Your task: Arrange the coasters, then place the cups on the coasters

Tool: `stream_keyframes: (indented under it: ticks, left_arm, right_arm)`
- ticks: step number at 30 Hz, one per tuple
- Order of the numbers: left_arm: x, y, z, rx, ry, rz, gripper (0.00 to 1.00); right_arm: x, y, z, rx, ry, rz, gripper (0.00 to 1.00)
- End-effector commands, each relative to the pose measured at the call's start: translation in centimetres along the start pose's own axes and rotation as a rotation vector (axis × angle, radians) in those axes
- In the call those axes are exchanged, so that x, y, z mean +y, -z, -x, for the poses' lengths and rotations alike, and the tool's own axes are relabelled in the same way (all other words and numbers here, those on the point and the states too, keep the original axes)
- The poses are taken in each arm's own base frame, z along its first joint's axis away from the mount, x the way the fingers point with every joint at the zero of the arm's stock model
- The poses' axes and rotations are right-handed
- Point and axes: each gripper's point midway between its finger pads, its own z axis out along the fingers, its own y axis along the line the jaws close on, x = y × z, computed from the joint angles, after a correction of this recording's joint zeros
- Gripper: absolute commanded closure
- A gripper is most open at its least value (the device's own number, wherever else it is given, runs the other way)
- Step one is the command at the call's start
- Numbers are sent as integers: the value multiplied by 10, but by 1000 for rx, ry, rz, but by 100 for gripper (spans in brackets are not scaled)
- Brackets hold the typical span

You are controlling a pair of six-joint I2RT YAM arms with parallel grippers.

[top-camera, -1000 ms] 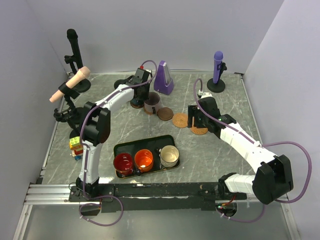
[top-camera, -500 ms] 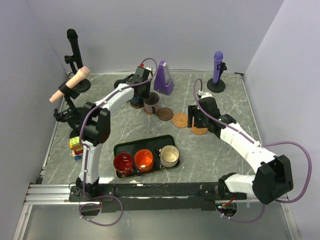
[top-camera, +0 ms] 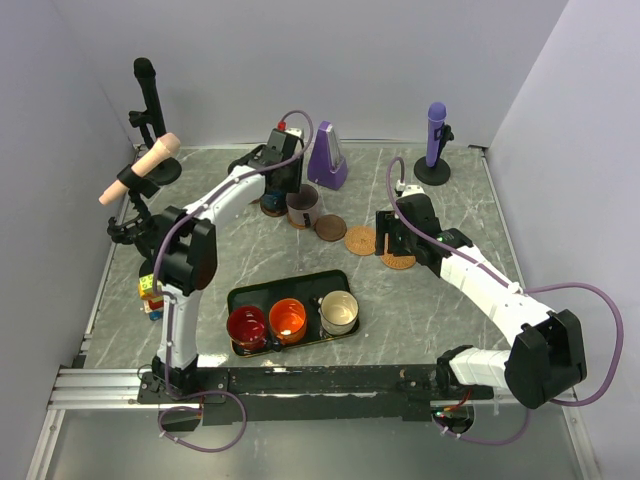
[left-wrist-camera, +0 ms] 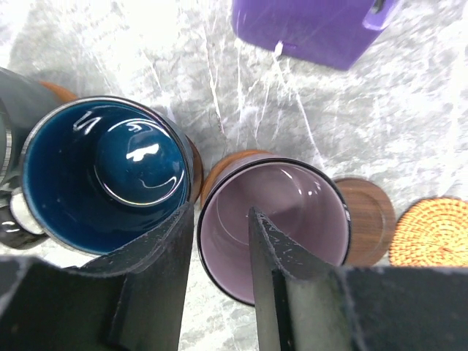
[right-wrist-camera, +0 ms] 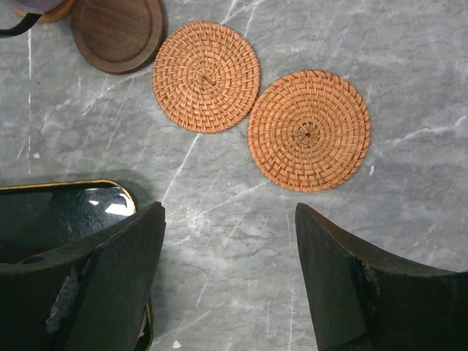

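In the left wrist view my left gripper (left-wrist-camera: pixel 219 212) is open just above the pale lilac cup (left-wrist-camera: pixel 274 227). One finger is over the cup's mouth and the other outside its left wall, and neither touches it. The lilac cup stands on a brown coaster (left-wrist-camera: pixel 228 158). The navy cup (left-wrist-camera: pixel 106 175) stands beside it on another coaster, and a dark cup (left-wrist-camera: pixel 14 110) shows at the left edge. A dark wooden coaster (right-wrist-camera: pixel 117 33) and two woven coasters (right-wrist-camera: pixel 206 77) (right-wrist-camera: pixel 308 130) lie bare. My right gripper (right-wrist-camera: pixel 230 270) hangs open over the table. Red (top-camera: pixel 246 326), orange (top-camera: pixel 288 320) and cream (top-camera: pixel 339 312) cups sit in the tray (top-camera: pixel 285 287).
A purple metronome (top-camera: pixel 327 157) stands just behind the lilac cup. A purple microphone on a stand (top-camera: pixel 435 135) is at the back right, and black and beige ones (top-camera: pixel 145 165) are at the back left. Coloured blocks (top-camera: pixel 152 293) lie by the left arm.
My left gripper has opened, let go of the lilac cup and risen a little. The cup stays on its coaster. The right arm has not moved.
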Motion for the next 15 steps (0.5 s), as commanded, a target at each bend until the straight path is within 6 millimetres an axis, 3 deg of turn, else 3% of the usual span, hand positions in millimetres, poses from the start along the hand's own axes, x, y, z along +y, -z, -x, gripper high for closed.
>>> stream_keyframes:
  ticks: [1, 5, 10, 15]
  left_arm:
    - [-13, 32, 37, -109, 16, -47, 58]
    - [-15, 40, 40, -126, 20, -52, 55]
    - [-19, 64, 57, -196, 17, -61, 47]
    - [-27, 98, 66, -256, 8, -127, 31]
  right_arm:
    - [4, 7, 24, -62, -3, 10, 21]
    - [4, 8, 23, -58, 6, 10, 21]
    - [6, 10, 17, -45, 2, 27, 21]
    - [8, 15, 6, -24, 7, 46, 21]
